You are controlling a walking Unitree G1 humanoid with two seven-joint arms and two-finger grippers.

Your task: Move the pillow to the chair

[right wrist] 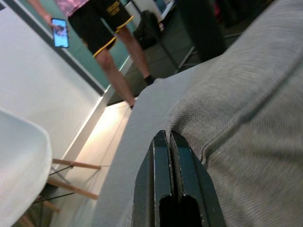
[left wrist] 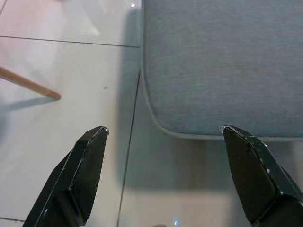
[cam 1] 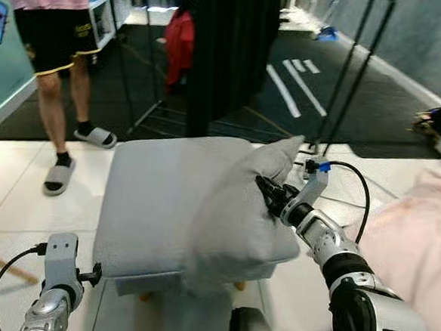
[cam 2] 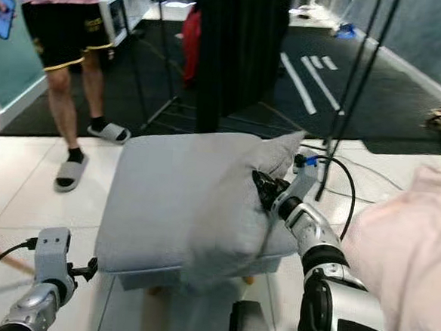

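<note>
Hanging low at the near left, left gripper (left wrist: 163, 135) with its two black fingers (left wrist: 80, 165) spread wide, nothing between them, poised over pale floor tiles (cam 1: 21, 197) just off the rounded corner of the grey chair (cam 1: 154, 199). Reaching in from the near right, right gripper (cam 1: 268, 193) with fingers pressed flat together, tips against the side of the grey pillow (cam 1: 240, 212); cannot tell whether any cloth is caught between them. Leaning on the right part of the chair seat, that pillow, one corner pointing up toward the back and its lower edge hanging over the seat's front. Lying at the far right edge, just beside the right arm, a pink blanket (cam 1: 417, 225). Looping above the right wrist, a black cable (cam 1: 355, 182). Poking out by the left side, wooden legs (right wrist: 71, 175) under a white seat (right wrist: 19, 165). Standing beyond the chair on the left, a person in black shorts (cam 1: 56, 33) and grey slippers (cam 1: 57, 175), phone (right wrist: 60, 33) in hand. Rising behind the chair, a dark curtain (cam 1: 232, 53) and thin black stand poles (cam 1: 351, 76) on dark flooring.
</note>
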